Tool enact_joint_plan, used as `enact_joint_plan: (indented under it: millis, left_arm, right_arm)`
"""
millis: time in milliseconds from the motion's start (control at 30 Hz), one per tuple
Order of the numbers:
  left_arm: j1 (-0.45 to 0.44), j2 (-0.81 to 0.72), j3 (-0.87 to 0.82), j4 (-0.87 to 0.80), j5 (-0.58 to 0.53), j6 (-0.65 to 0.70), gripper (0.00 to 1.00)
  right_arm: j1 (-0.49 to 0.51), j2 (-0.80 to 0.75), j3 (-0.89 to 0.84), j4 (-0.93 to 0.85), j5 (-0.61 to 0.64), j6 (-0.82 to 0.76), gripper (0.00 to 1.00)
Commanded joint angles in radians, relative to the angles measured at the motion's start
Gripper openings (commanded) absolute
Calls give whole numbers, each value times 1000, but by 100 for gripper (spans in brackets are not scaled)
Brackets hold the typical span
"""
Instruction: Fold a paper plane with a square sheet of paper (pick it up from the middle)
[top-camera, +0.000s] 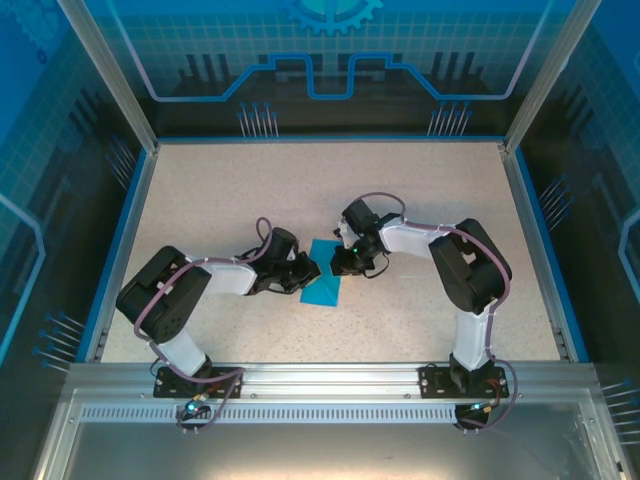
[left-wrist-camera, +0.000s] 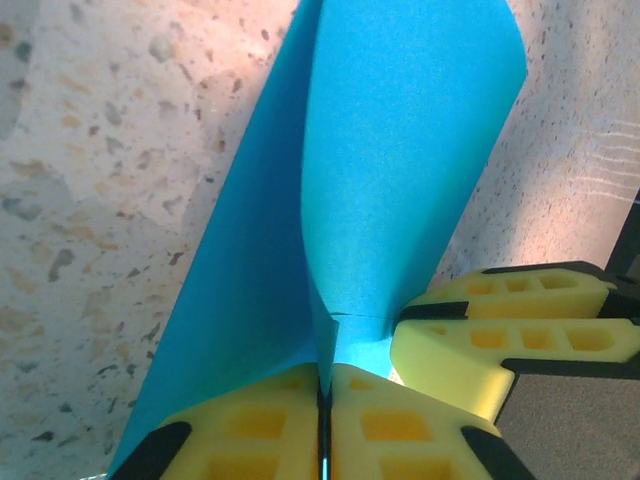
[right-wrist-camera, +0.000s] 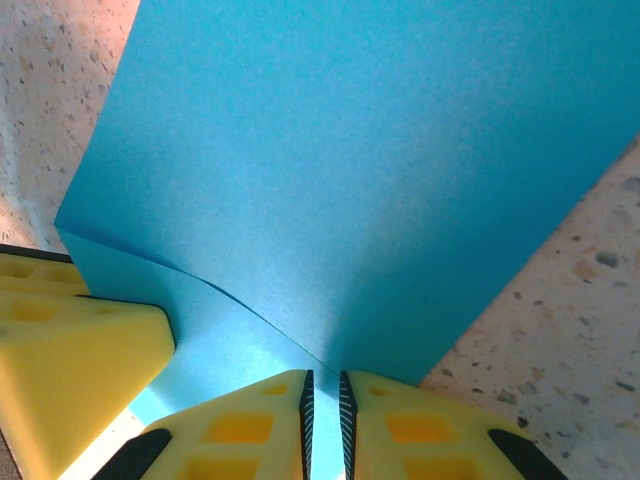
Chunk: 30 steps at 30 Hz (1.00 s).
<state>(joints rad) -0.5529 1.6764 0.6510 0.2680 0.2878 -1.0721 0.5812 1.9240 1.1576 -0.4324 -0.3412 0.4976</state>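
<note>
We've got the left gripper pinching the paper and the right gripper slightly open over it, middle of the bench. They're crowding each other there.

No writing, label, brand, number or sign can be read anywhere in these views.

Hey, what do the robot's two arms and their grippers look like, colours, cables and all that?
The left arm and right arm have chunky black joints alternating with white links, and a dull purple cable loops along each. The left gripper and right gripper have blocky yellow fingers with square recessed pockets, backed in black.
</note>
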Motion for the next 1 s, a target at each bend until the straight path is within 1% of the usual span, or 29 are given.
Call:
enact_joint_plan:
  millis: [0,33,100,133,200,367,433,533,600,767,867,967]
  left_arm:
    - [-10,-24,14,-26,-23,47,9]
    - [-9,-38,16,-49,-35,60,8]
    - [-9,-83,21,-112,-62,93,8]
    - [-10,-113,32,-173,-84,118,8]
    - [-11,-180,65,-313,-146,168,8]
    - [-11,-340,211,-739,-384,315,8]
    - [-10,-364,272,-862,-470,356,9]
    - [-20,-359,358,-1001,-603,398,9]
    - [-37,-335,409,-1078,-704,403,9]
    - [-77,-211,545,-1258,-952,387,9]
    - [-115,-95,628,-1334,-1049,376,9]
    - [-160,44,714,-1393,-1108,360,9]
  right_arm:
    - [-24,-63,-18,-1,-15,18,21]
    - [-31,-93,-26,2,-7,24,23]
    - [-41,-162,-46,7,25,34,34]
    - [-50,-202,-57,8,53,38,41]
    - [-68,-272,-88,7,100,46,50]
    - [-136,-411,-168,5,212,66,69]
    - [-162,-448,-201,9,244,84,74]
    - [-203,-491,-246,24,257,114,78]
    - [-224,-506,-263,26,260,131,80]
    - [-251,-519,-272,12,269,150,80]
    - [-261,-521,-272,4,275,157,80]
    - [-274,-533,-301,-2,281,169,80]
